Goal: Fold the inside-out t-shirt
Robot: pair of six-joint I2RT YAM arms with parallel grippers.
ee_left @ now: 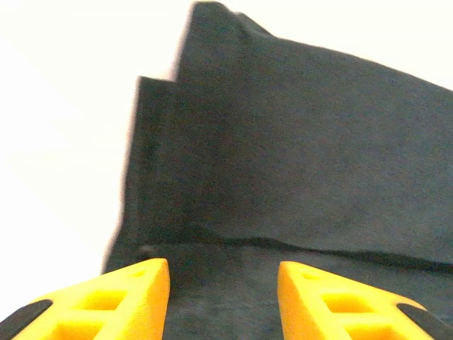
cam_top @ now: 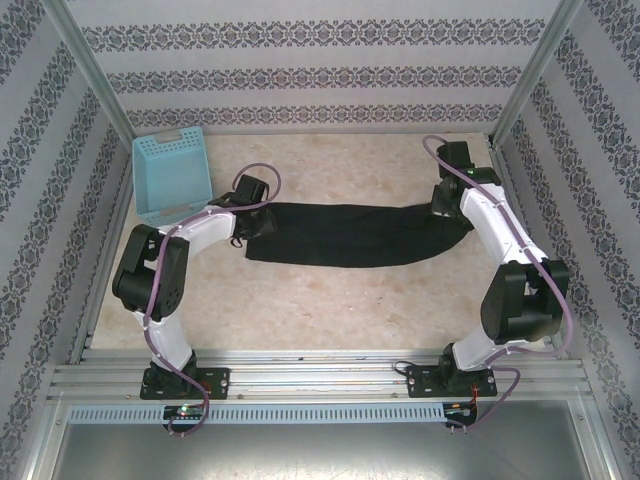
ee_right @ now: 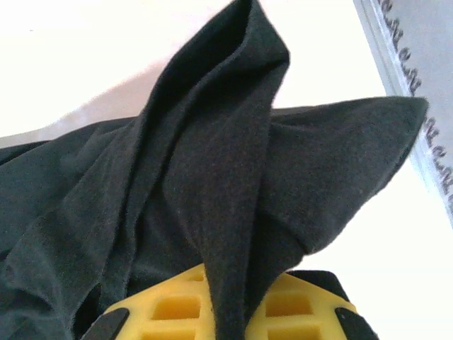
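Note:
The inside-out t-shirt [cam_top: 350,236] is black and lies stretched in a long narrow band across the middle of the table. My left gripper [cam_top: 250,216] is at its left end. In the left wrist view the yellow fingers [ee_left: 134,297] stand apart, with flat black fabric [ee_left: 283,156] lying under and between them. My right gripper [cam_top: 446,206] is at the shirt's right end. In the right wrist view it [ee_right: 237,301] is shut on a bunched fold of the black cloth [ee_right: 212,163], which rises out of the jaws in ridges.
A light blue plastic basket [cam_top: 170,176] sits at the back left, close behind the left arm. Patterned walls and metal posts enclose the table on three sides. Bare beige tabletop [cam_top: 340,310] lies in front of the shirt.

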